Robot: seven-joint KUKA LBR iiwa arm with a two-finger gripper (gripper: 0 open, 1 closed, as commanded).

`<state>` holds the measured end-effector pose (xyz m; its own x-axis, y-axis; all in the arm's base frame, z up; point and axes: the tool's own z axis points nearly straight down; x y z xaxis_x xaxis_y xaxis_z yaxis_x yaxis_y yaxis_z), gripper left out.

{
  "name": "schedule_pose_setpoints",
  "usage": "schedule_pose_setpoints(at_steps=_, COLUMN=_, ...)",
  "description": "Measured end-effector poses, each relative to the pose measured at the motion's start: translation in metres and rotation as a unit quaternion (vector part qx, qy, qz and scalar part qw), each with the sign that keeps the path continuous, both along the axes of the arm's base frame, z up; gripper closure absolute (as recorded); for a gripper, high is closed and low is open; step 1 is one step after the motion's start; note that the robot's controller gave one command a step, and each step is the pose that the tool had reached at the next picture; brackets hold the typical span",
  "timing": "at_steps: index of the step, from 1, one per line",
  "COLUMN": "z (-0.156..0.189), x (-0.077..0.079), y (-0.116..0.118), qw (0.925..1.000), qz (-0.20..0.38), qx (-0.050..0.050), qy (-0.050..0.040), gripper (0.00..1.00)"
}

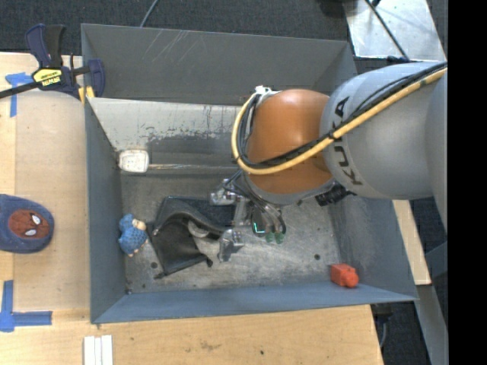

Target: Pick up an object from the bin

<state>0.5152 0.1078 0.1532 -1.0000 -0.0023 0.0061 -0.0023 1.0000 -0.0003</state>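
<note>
My gripper [226, 223] hangs low over the middle of the bin floor, under the arm's orange cover. Its two fingers stand apart, one towards the back [221, 198] and one towards the front [229, 246]. Between them lies the right end of a black, floppy pouch-like thing [179, 243], which spreads to the left of the gripper. A small pale grey piece [201, 231] rests on the black thing just left of the fingers. The gripper is open, and the black thing lies flat on the floor.
A small blue doll figure [131, 234] lies at the left wall. A white block [133, 160] sits at the back left corner, a red lump [344, 275] at the front right. The arm covers the bin's right back part.
</note>
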Motion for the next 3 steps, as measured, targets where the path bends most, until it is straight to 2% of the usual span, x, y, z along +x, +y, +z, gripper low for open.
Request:
schedule_pose_setpoints(at_steps=1, z=-0.0758, x=0.0506, y=0.011, qw=0.9984, qz=-0.057, qx=0.001, qy=-0.0005, gripper=0.0)
schedule_pose_setpoints(at_steps=2, z=-0.0731, x=0.0507, y=0.0105, qw=0.9984, qz=-0.057, qx=0.001, qy=-0.0023, gripper=1.0)
schedule_pose_setpoints(at_steps=3, z=-0.0735, x=0.0509, y=0.01, qw=0.9983, qz=-0.057, qx=0.0, qy=-0.0026, gripper=0.0)
